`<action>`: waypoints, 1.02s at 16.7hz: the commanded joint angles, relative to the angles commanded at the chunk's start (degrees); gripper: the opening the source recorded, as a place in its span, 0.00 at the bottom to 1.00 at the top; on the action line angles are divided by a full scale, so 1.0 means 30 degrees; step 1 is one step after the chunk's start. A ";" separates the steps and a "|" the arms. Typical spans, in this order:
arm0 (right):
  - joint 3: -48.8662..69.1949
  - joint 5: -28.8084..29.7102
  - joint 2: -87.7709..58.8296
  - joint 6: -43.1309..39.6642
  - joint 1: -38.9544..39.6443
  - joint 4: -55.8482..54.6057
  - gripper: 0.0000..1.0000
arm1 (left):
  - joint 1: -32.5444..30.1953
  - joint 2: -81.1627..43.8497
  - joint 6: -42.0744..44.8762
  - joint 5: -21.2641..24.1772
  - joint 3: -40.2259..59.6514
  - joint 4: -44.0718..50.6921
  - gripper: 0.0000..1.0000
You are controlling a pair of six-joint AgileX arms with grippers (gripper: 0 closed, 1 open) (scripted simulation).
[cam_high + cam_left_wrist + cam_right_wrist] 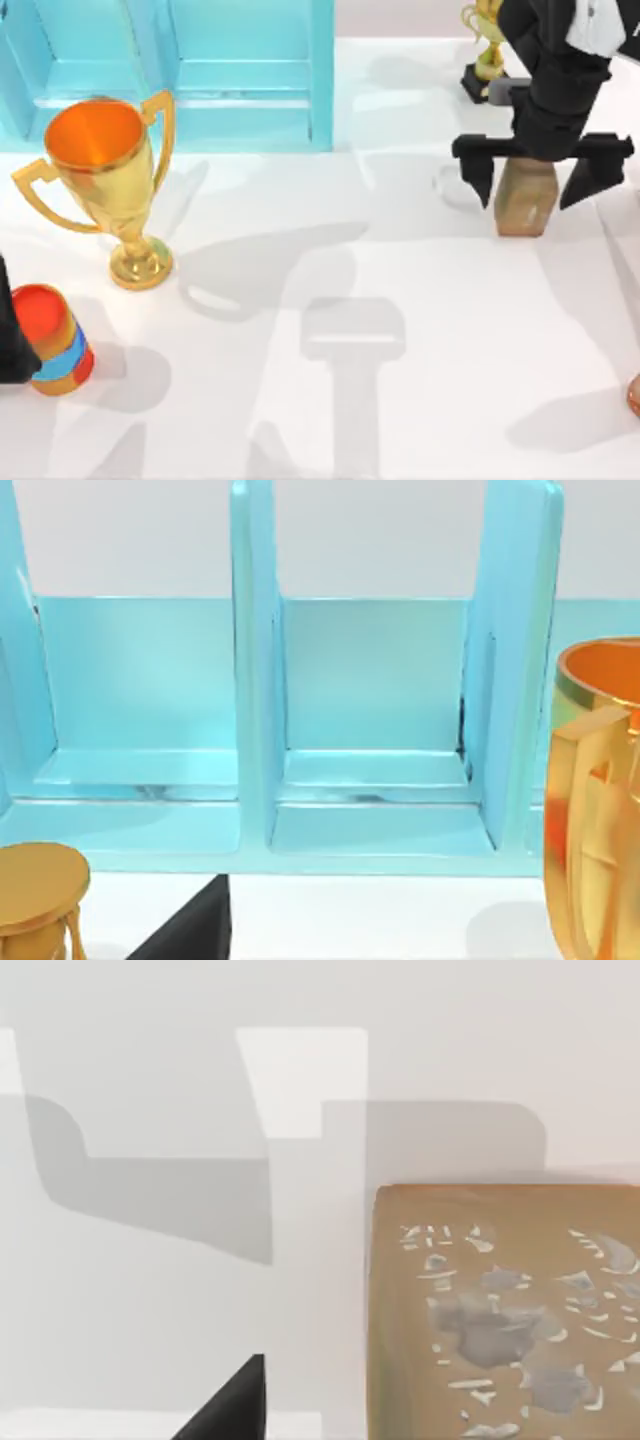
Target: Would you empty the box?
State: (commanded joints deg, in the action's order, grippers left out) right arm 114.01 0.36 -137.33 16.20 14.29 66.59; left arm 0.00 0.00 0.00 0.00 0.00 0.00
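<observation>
A smooth white tabletop (400, 420) carries grey shadows. At its far right corner stands a small gold trophy on a black base (484, 60). A faint shadow lies on the surface right of centre.

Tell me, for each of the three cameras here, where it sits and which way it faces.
Top view: above the table, looking down on the large gold trophy, blue box, tan block; right gripper open over the block, left arm at the left edge.
Left wrist view: on the left arm, facing the blue box's compartments; a dark finger tip shows.
Right wrist view: on the right arm, facing the table and tan block; one finger tip shows.
Shared: trophy cup in top and left wrist views.
</observation>
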 joint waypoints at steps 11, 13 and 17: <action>0.2312 -0.0016 -0.0078 -0.0021 -0.0022 0.2277 1.00 | 0.0000 0.0000 0.0000 0.0000 0.0000 0.0000 1.00; 0.4120 0.0025 -0.0022 -0.0024 -0.0040 0.4187 1.00 | 0.0000 0.0000 0.0000 0.0000 0.0000 0.0000 1.00; 0.5903 0.0000 0.0093 -0.0035 -0.0078 0.5992 1.00 | 0.0000 0.0000 0.0000 0.0000 0.0000 0.0000 1.00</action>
State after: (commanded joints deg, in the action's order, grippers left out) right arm 131.72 0.36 -137.06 16.09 14.06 84.57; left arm 0.00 0.00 0.00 0.00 0.00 0.00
